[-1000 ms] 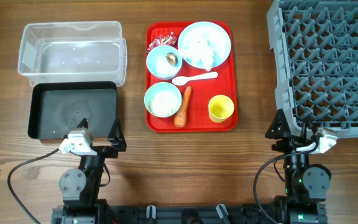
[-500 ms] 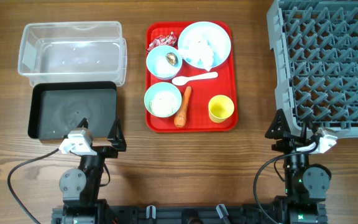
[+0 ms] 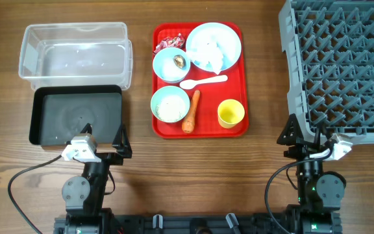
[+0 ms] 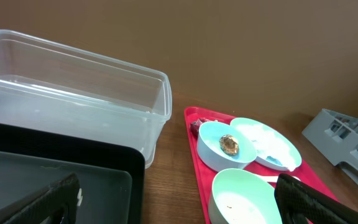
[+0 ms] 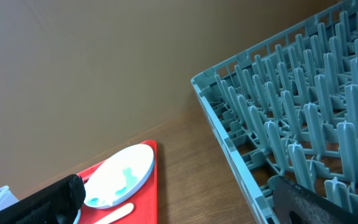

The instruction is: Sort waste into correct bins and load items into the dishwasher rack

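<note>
Far tub (image 3: 75,62) and near tub (image 3: 76,116) left of tray (image 3: 208,97), rack (image 3: 343,65) right.

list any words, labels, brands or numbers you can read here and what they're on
No readable text in any view.
red candy wrapper: any print is too small and blurred to read.
clear tub, black tub, red tray, grey rack: no labels or marks show.
</note>
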Controlling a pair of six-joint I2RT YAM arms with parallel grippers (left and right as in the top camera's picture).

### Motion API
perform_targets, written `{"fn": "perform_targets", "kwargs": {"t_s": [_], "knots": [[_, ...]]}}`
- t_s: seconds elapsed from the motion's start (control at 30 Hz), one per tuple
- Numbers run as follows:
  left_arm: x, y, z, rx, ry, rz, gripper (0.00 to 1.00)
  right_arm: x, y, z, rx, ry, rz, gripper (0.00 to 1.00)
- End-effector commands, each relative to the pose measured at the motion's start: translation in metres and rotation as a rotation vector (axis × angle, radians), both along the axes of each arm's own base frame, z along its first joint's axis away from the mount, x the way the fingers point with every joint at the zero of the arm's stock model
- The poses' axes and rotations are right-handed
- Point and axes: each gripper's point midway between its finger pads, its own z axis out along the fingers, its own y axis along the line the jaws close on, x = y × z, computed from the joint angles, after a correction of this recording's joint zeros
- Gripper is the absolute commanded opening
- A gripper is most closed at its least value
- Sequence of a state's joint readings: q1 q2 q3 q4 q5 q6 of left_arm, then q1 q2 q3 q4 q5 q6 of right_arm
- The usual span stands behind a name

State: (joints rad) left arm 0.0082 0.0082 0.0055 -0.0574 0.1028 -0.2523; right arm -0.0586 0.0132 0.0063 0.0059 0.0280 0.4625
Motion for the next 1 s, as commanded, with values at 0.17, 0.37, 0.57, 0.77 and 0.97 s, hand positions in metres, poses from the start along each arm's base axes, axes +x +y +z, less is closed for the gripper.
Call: {"fn": "perform_targets", "kwargs": {"t_s": [0.17,0.37,0.57,0.77,0.97], "knots": [[0.000,-0.003,-0.003,0.011,0.011,-0.017,1.00,0.000,-0.002,0.000,-0.017,0.002,-0.014,1.00],[0.000,-0.003,-0.002,0.011,0.006,-0.017,1.00,0.000,-0.002,0.000,0.044,-0.005,-0.014,1.00],[-0.001,-0.007,-0.002,0.003,0.007,-0.037,1.00,0.000,0.000,0.000,0.046,-0.005,-0.003,1.00],[-0.001,-0.009,-0.001,0.003,0.005,-0.051,1.00,0.000,0.006,0.017,0.131,-0.081,0.037,1.00],[-0.003,-0.009,0.013,0.038,-0.018,-0.052,1.00,-0.003,0.023,0.041,0.010,-0.142,0.133,1.00]]}}
